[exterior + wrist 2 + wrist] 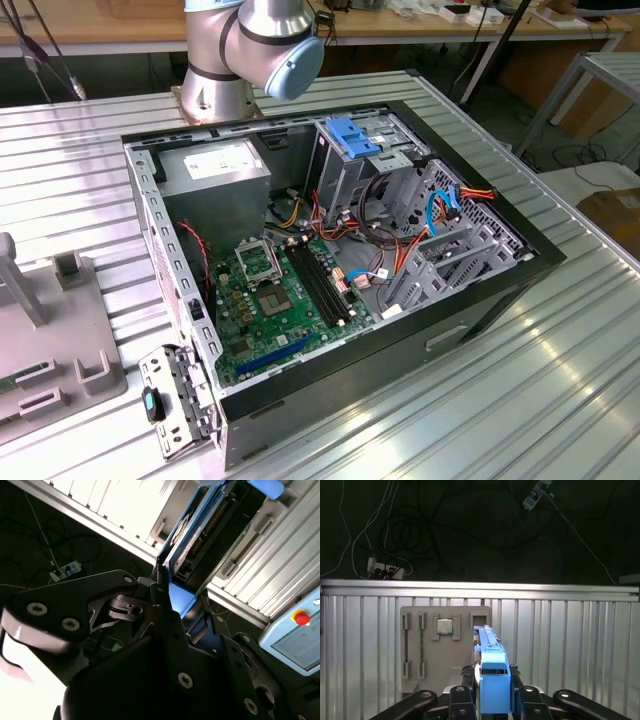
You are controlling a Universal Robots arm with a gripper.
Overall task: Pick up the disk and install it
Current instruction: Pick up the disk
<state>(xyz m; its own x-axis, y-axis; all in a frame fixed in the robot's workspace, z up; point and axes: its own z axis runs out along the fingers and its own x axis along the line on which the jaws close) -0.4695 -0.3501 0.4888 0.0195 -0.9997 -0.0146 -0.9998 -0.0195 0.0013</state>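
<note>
- Pincer (pixel 493 676) clenched on the disk (pixel 493 657), which is held on edge well above the grey parts tray (pixel 445 647). It is lifted clear.
- Judged stiff, fairly heavy and shock-sensitive, with a slick plastic carrier. Best held across the flat sides, mid-length, away from the connectors.
- Exterior view gives the open computer case (pixel 450 335) and drive cage (pixel 345 175) on the surface (pixel 560 400). Second wrist view gives the disk's broad side.
</note>
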